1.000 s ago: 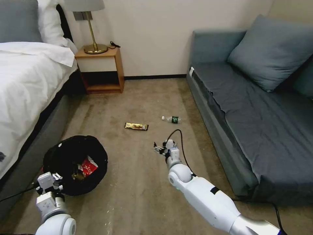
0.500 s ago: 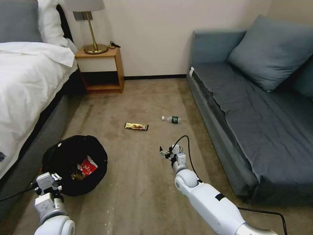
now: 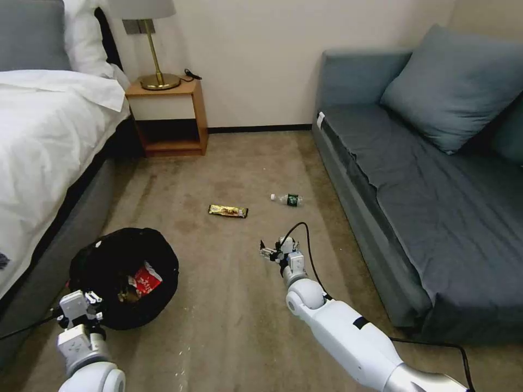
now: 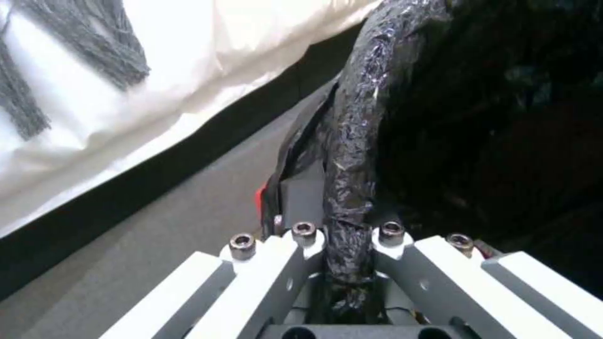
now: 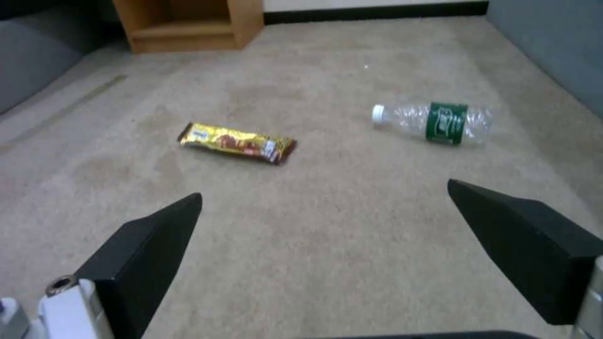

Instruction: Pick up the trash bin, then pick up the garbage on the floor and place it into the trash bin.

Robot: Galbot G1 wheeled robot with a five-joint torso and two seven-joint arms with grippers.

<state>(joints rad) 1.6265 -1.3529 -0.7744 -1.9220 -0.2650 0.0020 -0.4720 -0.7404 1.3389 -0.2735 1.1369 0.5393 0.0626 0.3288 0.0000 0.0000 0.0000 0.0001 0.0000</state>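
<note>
Right gripper (image 3: 267,252) hovers low over beige carpet (image 5: 327,263), black pads (image 5: 150,240) spread wide, empty; gold-black snack bar wrapper (image 5: 237,142) and clear green-labelled bottle (image 5: 436,122) lie ahead, apart; left gripper (image 4: 342,245) clamps the rim of the black-bagged round trash bin (image 3: 125,275), beside the bed; judged step: approaching remaining litter; next calls for advancing and lowering onto the wrapper.

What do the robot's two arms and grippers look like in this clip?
Both arms are glossy white with rounded joints. The right arm carries a small black band and a black cable looping over its wrist. The right gripper has two black wedge-shaped fingers. The left gripper has white and grey slatted linkages with silver hex screws.
</note>
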